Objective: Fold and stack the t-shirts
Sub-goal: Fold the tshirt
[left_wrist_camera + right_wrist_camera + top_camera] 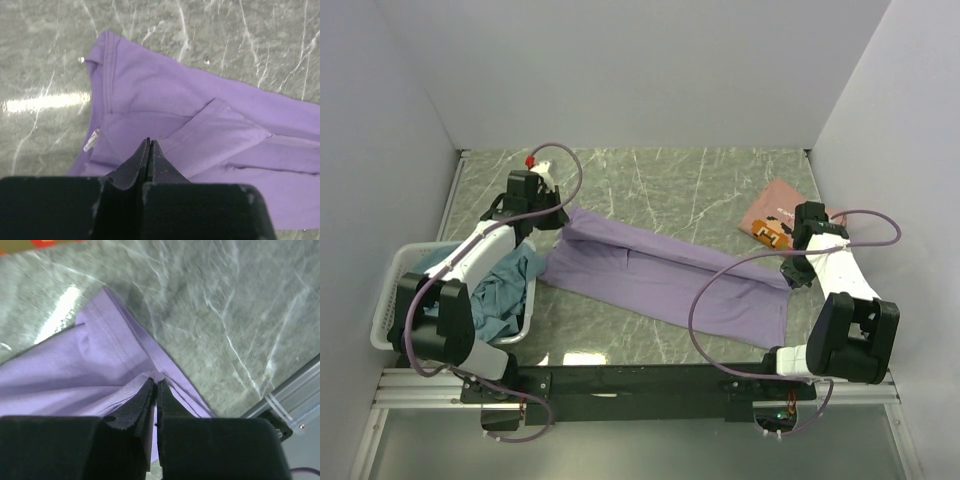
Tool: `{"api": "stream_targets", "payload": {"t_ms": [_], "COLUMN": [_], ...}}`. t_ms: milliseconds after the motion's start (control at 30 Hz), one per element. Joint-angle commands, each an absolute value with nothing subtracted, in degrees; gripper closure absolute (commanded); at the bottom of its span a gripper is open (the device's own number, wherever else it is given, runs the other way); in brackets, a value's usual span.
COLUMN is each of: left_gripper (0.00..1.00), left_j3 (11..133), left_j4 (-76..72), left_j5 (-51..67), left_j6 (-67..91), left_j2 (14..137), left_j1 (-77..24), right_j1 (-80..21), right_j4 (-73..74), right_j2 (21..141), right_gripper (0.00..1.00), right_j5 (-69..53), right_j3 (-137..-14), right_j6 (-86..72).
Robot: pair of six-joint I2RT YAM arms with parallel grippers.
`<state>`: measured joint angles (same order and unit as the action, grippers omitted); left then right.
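The lavender t-shirt lies stretched across the middle of the table, folded lengthwise into a long band. My left gripper hovers over its left, collar end, jaws pressed shut on the lavender cloth. At the shirt's right end sits my right gripper, its jaws shut on a puckered fold of the lavender cloth near the hem corner. A folded salmon-pink t-shirt with white print rests at the back right. A teal-blue t-shirt is bunched in the basket.
The white slatted basket stands at the left edge beside the left arm. A metal rail runs along the table's near edge, close to the right gripper. White walls enclose the marble-patterned table on three sides.
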<state>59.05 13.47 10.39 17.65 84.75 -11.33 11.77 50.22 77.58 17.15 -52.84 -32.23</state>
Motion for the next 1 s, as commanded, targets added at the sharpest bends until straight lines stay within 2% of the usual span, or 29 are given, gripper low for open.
{"api": "stream_targets", "payload": {"t_ms": [0,233,333,400,467,733,900,967], "left_gripper": [1.0,1.0,1.0,0.99,0.98,0.98,0.99,0.96], "left_j3": [57.7,53.8,52.8,51.8,51.2,51.1,51.4,51.2], "left_j4": [13.6,14.4,15.3,15.6,15.6,16.1,17.8,18.8], "left_j5": [9.1,8.2,8.2,8.5,9.0,9.3,8.2,7.3], "left_j6": [16.7,16.7,17.3,17.4,17.6,17.1,17.1,17.2], "left_j2": [80.2,77.4,76.7,75.9,75.5,76.6,77.0,76.6], "left_j1": [-11.4,-11.4,-11.4,-11.5,-11.4,-11.4,-11.4,-11.5], "right_j1": [11.9,10.2,9.1,8.4,7.9,7.4,7.5,7.6], "right_j4": [52.3,53.9,55.8,57.1,57.6,54.1,49.8,47.7], "right_j2": [75.5,74.7,74.1,72.3,69.5,64.5,68.9,71.1], "right_gripper": [1.0,0.99,0.84,0.62,0.5,0.5,0.51,0.51], "right_j5": [20.3,21.1,21.4,20.7,20.0,14.4,12.0,11.8], "right_j3": [-51.9,-50.7,-50.9,-51.0,-51.2,-53.1,-51.8,-51.5], "right_j6": [-33.9,-35.2,-36.1,-36.5,-36.6,-33.7,-33.7,-33.6]}}
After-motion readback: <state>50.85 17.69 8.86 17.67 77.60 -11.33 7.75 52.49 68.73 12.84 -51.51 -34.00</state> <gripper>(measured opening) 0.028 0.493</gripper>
